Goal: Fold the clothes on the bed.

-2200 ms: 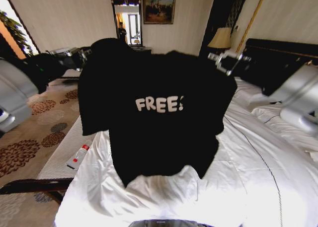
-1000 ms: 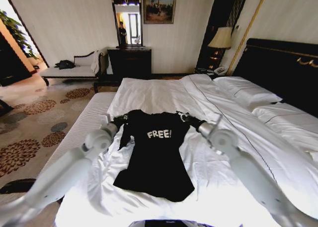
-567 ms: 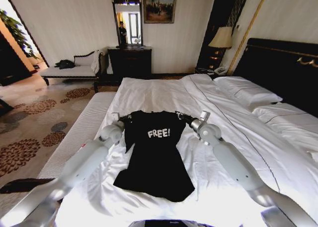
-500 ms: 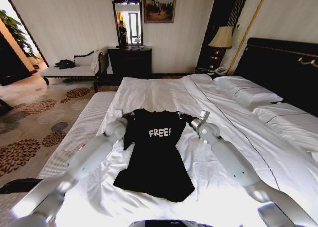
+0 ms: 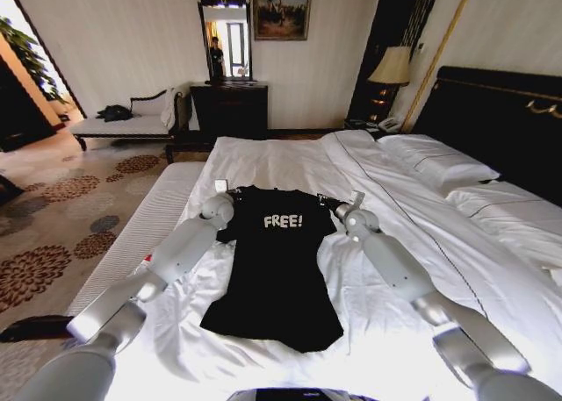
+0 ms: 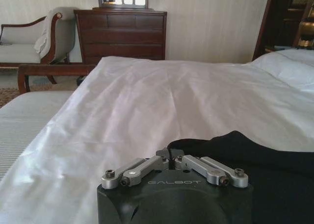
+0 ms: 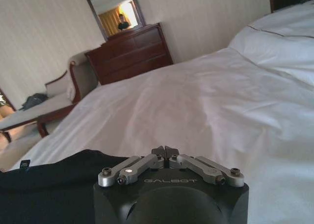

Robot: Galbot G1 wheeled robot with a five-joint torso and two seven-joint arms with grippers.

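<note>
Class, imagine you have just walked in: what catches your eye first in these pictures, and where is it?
The black T-shirt lies spread flat on the white bed, its white "FREE!" lettering facing up. The left claw and right claw are at its two shoulders, both shut. A dark dresser with a mirror stands against the far wall.

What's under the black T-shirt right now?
The black T-shirt lies flat on the bed's white duvet, both tools at its shoulders: left tool, right tool. Whatever lies beneath the fabric is hidden.

Black T-shirt (image 5: 277, 265) flat on white-sheeted bed (image 5: 457, 269)
</note>
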